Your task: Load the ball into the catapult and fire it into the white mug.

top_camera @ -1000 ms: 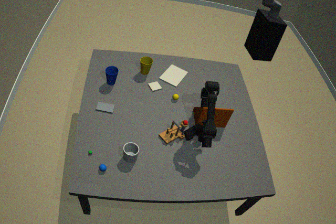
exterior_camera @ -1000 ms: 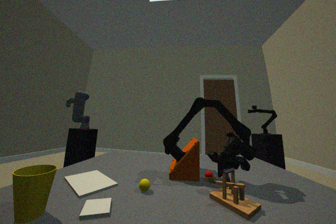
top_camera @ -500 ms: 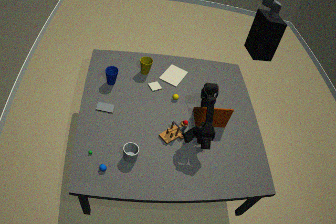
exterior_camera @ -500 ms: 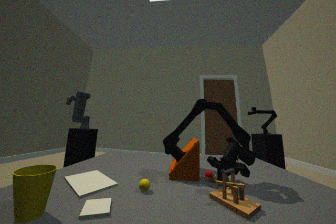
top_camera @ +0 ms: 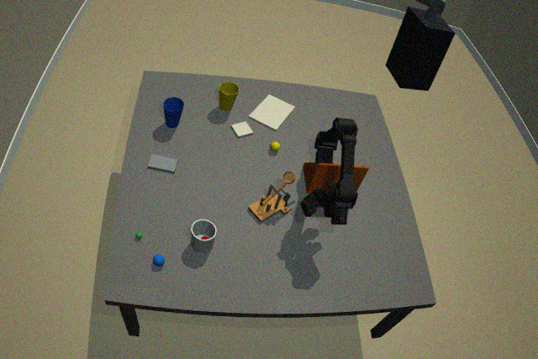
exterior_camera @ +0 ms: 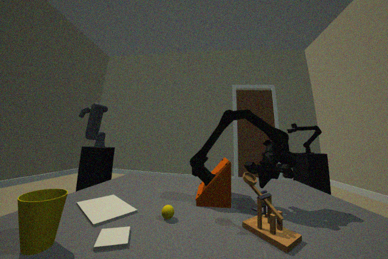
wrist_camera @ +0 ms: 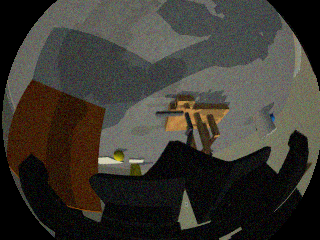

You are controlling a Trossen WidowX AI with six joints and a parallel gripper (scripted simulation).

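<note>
in the top view the red ball (top_camera: pixel 205 238) lies inside the white mug (top_camera: pixel 203 233), lower left on the desk (top_camera: pixel 234 277) (exterior_camera: pixel 140 193), well apart from the pincer (top_camera: pixel 308 206) (exterior_camera: pixel 250 166), which is open with nothing in it, right of the centre. between them stands the wooden catapult (top_camera: pixel 269 206) (exterior_camera: pixel 269 226) (wrist_camera: pixel 197 117), its arm raised and its cup bare.

So the wooden catapult (top_camera: pixel 269 207) (exterior_camera: pixel 271 232) (wrist_camera: pixel 176 122) is sitting well in from the counter's (top_camera: pixel 243 268) (exterior_camera: pixel 194 234) (wrist_camera: pixel 150 117) edge, and the orange wedge (top_camera: pixel 316 176) (exterior_camera: pixel 218 191) (wrist_camera: pixel 82 145) is too, yellow ball (top_camera: pixel 275 146) (exterior_camera: pixel 168 211) (wrist_camera: pixel 118 156) nearby.
</note>
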